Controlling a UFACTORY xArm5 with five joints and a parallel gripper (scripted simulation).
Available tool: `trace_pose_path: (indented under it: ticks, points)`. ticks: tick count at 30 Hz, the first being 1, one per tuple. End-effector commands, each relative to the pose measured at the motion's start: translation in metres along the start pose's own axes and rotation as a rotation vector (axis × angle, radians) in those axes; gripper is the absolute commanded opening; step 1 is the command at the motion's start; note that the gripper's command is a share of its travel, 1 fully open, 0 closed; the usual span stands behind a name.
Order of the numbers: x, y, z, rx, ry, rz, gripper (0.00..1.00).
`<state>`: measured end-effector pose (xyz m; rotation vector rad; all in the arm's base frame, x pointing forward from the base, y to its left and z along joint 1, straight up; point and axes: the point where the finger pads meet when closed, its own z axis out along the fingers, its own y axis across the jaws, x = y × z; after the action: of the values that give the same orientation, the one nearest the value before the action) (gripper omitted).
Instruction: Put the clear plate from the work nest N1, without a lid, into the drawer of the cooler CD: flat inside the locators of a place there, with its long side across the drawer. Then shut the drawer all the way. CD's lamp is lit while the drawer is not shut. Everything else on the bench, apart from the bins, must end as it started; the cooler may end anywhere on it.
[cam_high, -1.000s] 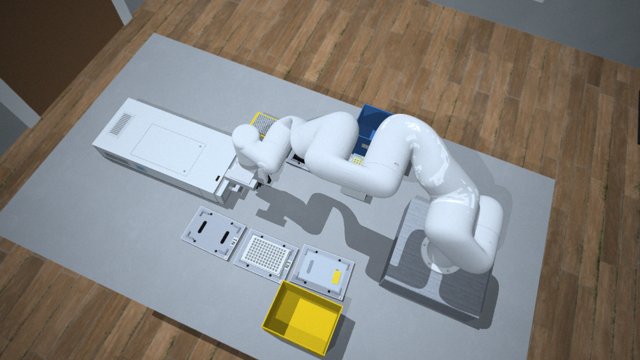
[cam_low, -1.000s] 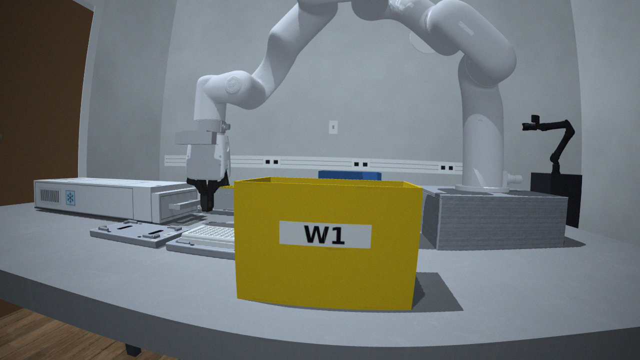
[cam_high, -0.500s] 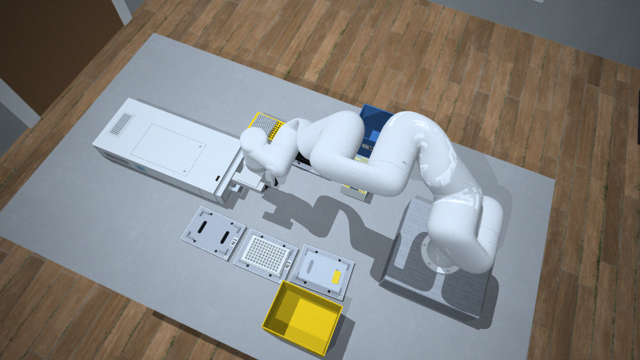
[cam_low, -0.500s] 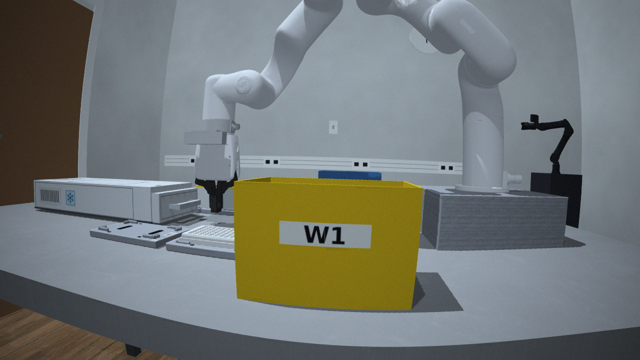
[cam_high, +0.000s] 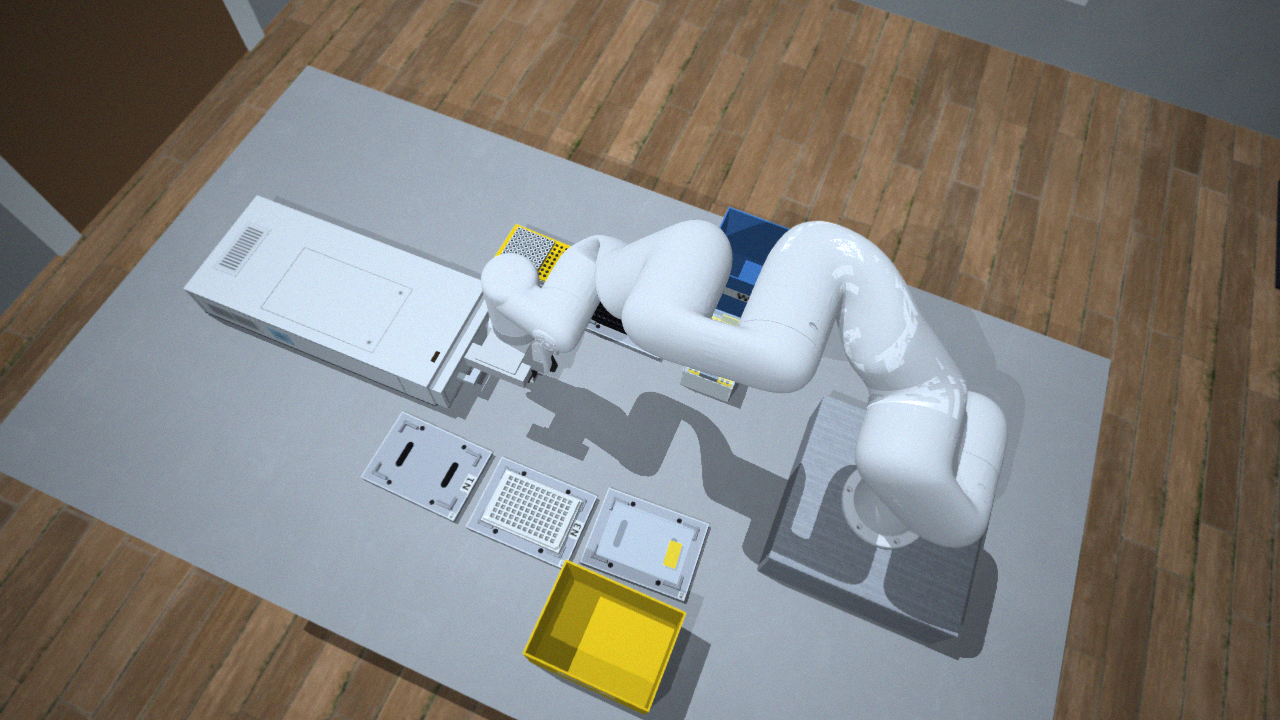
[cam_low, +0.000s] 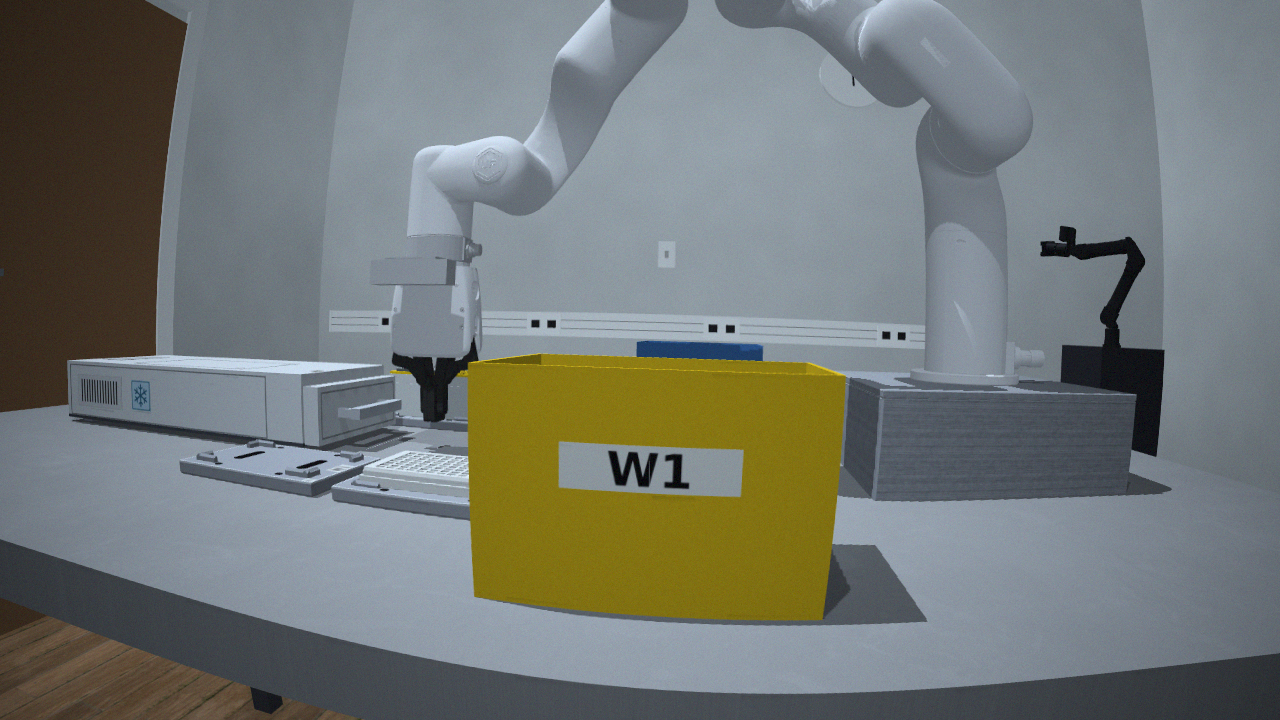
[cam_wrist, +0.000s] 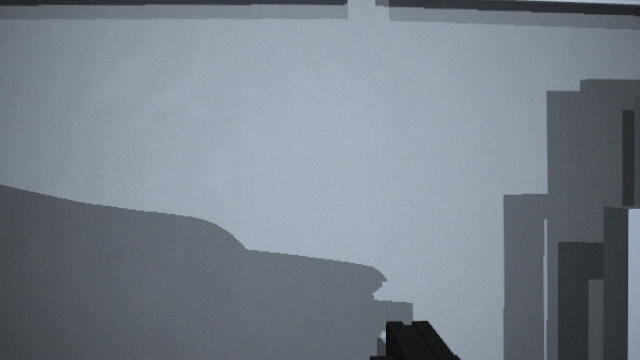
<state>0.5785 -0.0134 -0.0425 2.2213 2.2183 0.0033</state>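
- Gray counter (cam_high: 223, 429): carries a long white cooler (cam_high: 322, 295) at the left, three flat nests in a row in front of it, a yellow bin (cam_high: 572, 658) near the front edge, and the arm's ribbed gray pedestal (cam_high: 805, 537) at the right.
- Left nest (cam_high: 429, 465), marked N1: shows two dark slots and corner locators; no plate can be made out on it, and the clear plate cannot be told in any view.
- Middle nest (cam_high: 483, 528): holds a white well plate (cam_high: 529, 510) lying flat inside its locators.
- Right nest (cam_high: 689, 559): holds a pale flat lid-like piece (cam_high: 635, 541) with a small yellow patch.
- Yellow bin, labelled W1 in the exterior view (cam_low: 653, 488): open at the top; only its own floor and walls show inside. From the exterior camera it hides most of the middle and right nests.
- Behind the arm: a blue bin (cam_high: 751, 237) and a yellow-rimmed rack with a perforated top (cam_high: 529, 246), both partly covered by the arm's links.
- Cooler drawer (cam_low: 353, 407): its front panel with a bar handle stands slightly out from the cooler body; the drawer's inside is not visible.
- Arm (cam_high: 787, 304): rises from the pedestal, bends across the counter toward the cooler, with the wrist pointing straight down.
- Gripper (cam_low: 434, 402): hangs just beside the drawer handle, on its open side, low over the counter; the black jaws are closed together on nothing.
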Motion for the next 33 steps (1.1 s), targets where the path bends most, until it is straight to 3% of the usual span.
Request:
trace_pose_path:
  ticks: [1, 33]
  points:
    - [0.000, 0.002, -0.005, -0.006, 0.002, 0.000, 0.00]
    - [0.000, 0.002, -0.055, -0.006, 0.002, 0.000, 0.00]
